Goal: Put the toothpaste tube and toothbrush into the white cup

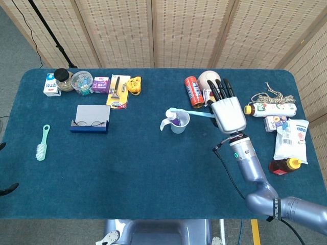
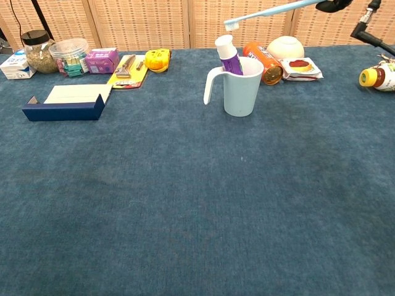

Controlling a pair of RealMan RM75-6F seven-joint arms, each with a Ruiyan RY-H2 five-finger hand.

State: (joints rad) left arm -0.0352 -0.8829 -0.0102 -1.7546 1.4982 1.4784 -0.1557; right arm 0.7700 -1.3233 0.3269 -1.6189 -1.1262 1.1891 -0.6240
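Note:
The white cup (image 1: 179,123) (image 2: 239,87) stands near the table's middle with the purple-and-white toothpaste tube (image 1: 173,118) (image 2: 228,54) upright inside it. My right hand (image 1: 226,109) holds the light blue toothbrush (image 1: 190,113) (image 2: 266,12) by its handle, just right of the cup. The brush is raised in the air, its bristle head (image 2: 232,24) tilted down and hovering above the tube's cap. In the chest view only the edge of the right hand (image 2: 333,5) shows at the top. My left hand is out of the chest view; only its fingertips show at the left edge of the head view.
An orange can (image 1: 192,92), a cream bowl (image 1: 207,78) and a snack packet (image 2: 301,66) lie right behind the cup. Bottles, rope and packets (image 1: 292,138) crowd the right edge. A glasses case (image 1: 91,118), razor card (image 1: 117,90), jars and a green brush (image 1: 42,143) lie left.

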